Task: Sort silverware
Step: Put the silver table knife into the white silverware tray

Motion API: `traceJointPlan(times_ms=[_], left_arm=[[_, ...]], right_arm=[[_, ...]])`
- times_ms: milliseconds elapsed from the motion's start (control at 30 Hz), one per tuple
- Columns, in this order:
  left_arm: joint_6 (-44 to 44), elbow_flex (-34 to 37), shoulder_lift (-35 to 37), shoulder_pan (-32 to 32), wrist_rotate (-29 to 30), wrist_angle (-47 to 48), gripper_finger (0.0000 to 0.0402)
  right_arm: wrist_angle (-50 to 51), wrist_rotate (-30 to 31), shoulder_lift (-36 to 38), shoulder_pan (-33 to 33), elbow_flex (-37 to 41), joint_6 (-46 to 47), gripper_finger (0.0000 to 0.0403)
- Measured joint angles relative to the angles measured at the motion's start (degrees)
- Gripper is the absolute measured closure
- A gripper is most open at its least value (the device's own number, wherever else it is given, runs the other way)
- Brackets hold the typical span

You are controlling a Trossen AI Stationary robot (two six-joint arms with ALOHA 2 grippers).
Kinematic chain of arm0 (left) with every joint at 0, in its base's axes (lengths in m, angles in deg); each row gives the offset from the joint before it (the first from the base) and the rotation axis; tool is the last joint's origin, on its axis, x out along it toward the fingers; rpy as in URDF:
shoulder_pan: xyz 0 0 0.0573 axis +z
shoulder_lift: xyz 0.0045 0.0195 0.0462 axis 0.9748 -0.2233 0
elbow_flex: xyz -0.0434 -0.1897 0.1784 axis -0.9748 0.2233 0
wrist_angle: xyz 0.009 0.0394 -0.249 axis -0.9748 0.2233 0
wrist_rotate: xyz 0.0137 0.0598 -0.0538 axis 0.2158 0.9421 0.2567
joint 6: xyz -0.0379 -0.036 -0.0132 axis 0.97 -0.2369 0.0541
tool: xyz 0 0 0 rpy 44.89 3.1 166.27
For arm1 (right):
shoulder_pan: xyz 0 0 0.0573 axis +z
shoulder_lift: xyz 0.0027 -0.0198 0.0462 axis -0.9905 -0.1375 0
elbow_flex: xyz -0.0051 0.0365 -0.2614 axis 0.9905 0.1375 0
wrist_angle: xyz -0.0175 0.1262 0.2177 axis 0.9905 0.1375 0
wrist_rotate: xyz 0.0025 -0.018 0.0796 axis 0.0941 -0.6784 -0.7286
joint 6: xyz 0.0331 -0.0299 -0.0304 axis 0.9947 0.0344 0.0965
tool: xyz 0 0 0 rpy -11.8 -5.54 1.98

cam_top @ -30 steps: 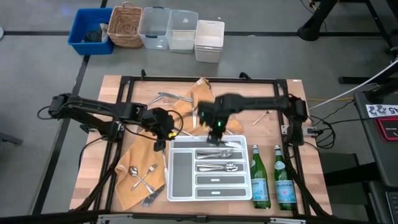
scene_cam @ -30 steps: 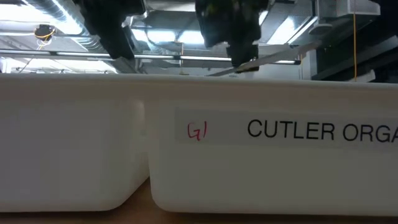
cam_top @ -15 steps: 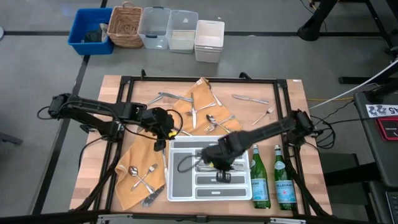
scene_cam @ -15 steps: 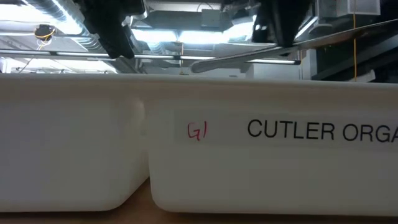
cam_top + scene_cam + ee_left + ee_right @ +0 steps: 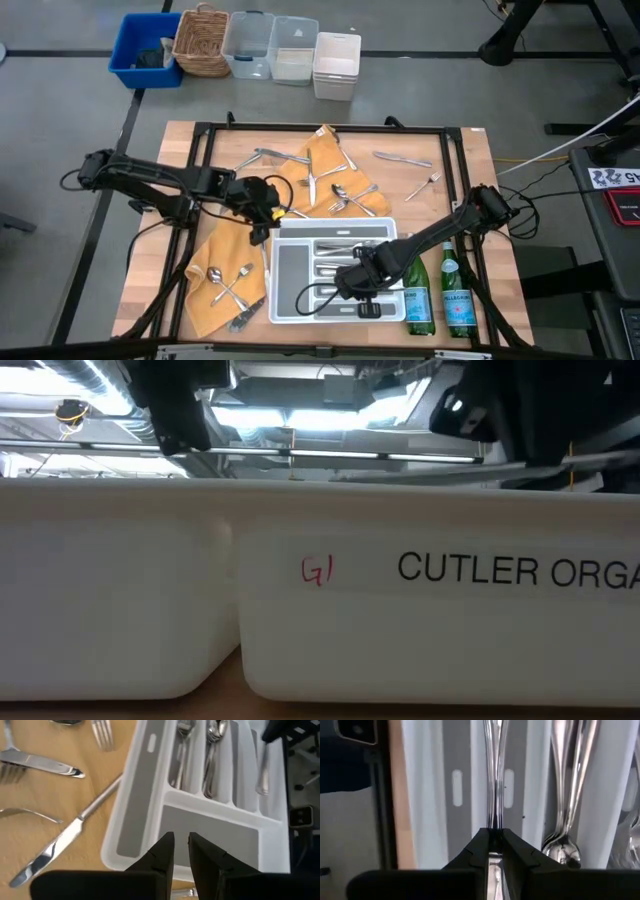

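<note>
On the wooden worktop (image 5: 470, 150), the white divided tray (image 5: 285, 262) sits lower centre. The right hand (image 5: 352, 288) hovers over the tray's lower slots, pinching a silver knife (image 5: 494, 780): placing step. Next it wants lowering and release. Left hand (image 5: 181, 851), nearly pressed together and empty, waits at the tray's upper-left corner; loose silverware (image 5: 330, 190) lies above

The white tray (image 5: 430, 630) carries black capitals on its near wall, "CUTLER ORGA", cut off at the right edge. Left of them, on that wall, stands a handwritten red mark reading "G1".
</note>
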Motion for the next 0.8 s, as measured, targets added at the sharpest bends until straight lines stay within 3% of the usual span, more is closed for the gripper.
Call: traceJointPlan(times_ms=[567, 800], left_arm=[[-2.02, 0.00, -0.02, -10.09, -0.04, 0.04, 0.0355], [-1.11, 0.00, -0.02, -12.57, -0.02, 0.05, 0.0355]], right_arm=[[-11.35, 1.60, -0.06, -0.15, 11.43, -0.04, 0.0364], [-13.29, 4.37, -0.04, -0.15, 12.27, -0.10, 0.0359]])
